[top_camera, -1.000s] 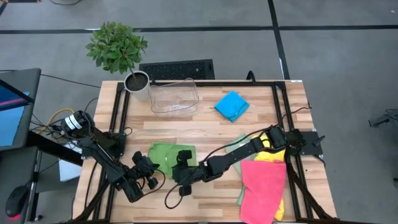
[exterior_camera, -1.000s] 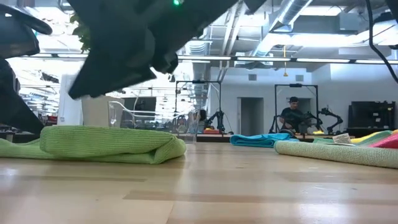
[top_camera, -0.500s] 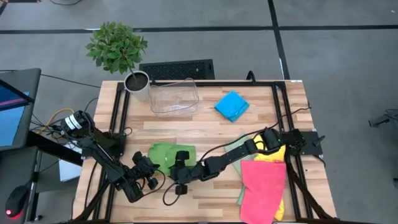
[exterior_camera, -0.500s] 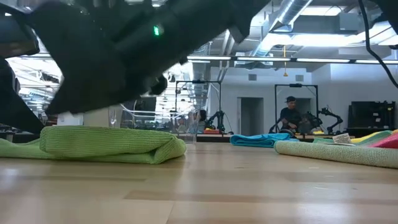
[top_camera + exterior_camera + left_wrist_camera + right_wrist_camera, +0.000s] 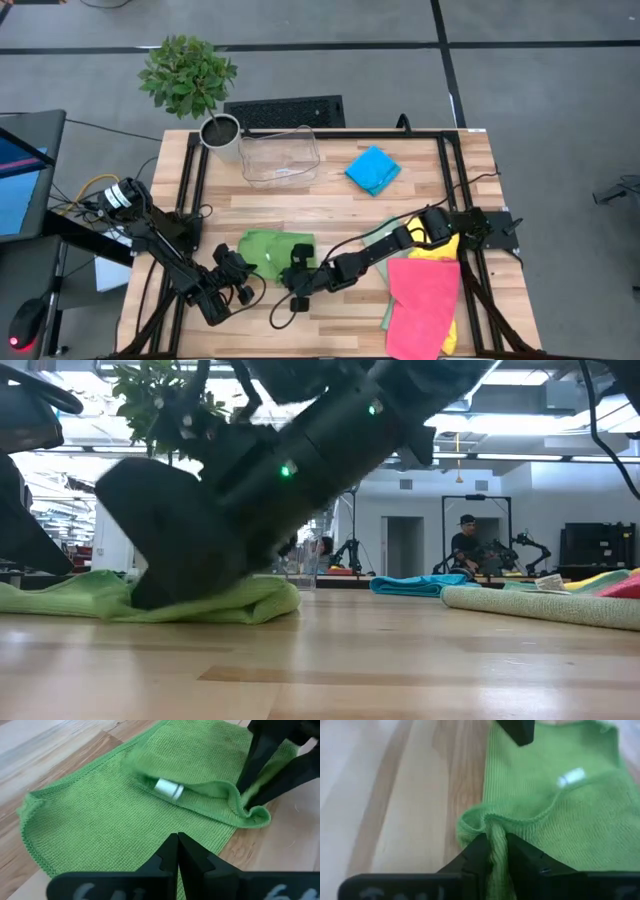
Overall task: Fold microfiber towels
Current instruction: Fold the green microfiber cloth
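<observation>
A bright green towel point(image 5: 268, 247) lies on the table left of centre. Its right part is folded over the rest, and a small white tag point(image 5: 168, 788) shows on it. My right gripper point(image 5: 494, 847) has come down at the fold's near left corner and is shut on a bunched ridge of cloth. My left gripper point(image 5: 176, 840) is shut, its tips over the towel's single-layer near left part. A blue towel point(image 5: 373, 170) lies folded at the far right. Pink point(image 5: 425, 300), yellow point(image 5: 442, 248) and pale green point(image 5: 382, 236) towels are piled at the near right. My left gripper's shut tips stand right over the towel's flat left part point(image 5: 150, 827); I cannot tell whether they touch it. My right gripper pinches the folded flap's corner near the middle of the towel's near edge between its two fingers, the cloth bunched into a ridge. It comes slanting down from the table's right. The towel lies on the table.
A clear plastic bin point(image 5: 280, 158) stands at the far middle, with a potted plant point(image 5: 222, 133) to its left. Bare wood lies between the green towel and the pile. In the low view a person sits far off in the room.
My right gripper has sunk from just above the towel onto its folded right part. In the low view that fold, which stood plump and clear before, is now pressed down under the gripper. My left gripper has kept still.
</observation>
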Controlling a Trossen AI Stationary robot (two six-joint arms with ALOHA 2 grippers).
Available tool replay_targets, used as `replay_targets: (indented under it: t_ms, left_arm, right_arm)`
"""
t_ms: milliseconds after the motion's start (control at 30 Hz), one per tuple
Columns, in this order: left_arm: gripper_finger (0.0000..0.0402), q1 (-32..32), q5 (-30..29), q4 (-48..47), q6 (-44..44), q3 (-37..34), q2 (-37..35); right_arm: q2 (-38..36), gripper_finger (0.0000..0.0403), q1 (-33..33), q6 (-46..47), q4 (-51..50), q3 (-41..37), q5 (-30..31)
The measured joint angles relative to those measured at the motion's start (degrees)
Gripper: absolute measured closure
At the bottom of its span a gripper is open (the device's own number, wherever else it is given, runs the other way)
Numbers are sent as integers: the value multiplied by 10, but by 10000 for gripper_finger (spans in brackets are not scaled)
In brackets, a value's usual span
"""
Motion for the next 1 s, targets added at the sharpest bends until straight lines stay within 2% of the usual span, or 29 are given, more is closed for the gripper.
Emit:
replay_targets:
  t_ms: [167, 300, 433, 600, 667, 767, 1000]
  left_arm:
    - [401, 1, 0, 5, 0, 0, 0]
    - [401, 1, -10, 14, -2, 0, 0]
    - [401, 2, -20, 14, -8, 0, 0]
    - [401, 5, -55, 10, -27, 0, 0]
    - [401, 14, -63, 5, -29, 0, 0]
    - [401, 28, -60, -18, -34, 0, 0]
    - [401, 39, -30, -79, -90, 0, 0]
  right_arm:
    - [-10, 307, 0, -30, 12, 13, -8]
    - [-11, 286, 1, -39, 25, 12, -29]
    - [-53, 240, 1, -41, 19, 13, -22]
    - [-69, 172, -2, -29, 23, 13, 47]
    - [-68, 157, -8, -26, 39, 13, 54]
    - [-61, 152, -27, -26, 33, 14, 48]
    - [-60, 158, -81, -19, 31, 13, -31]
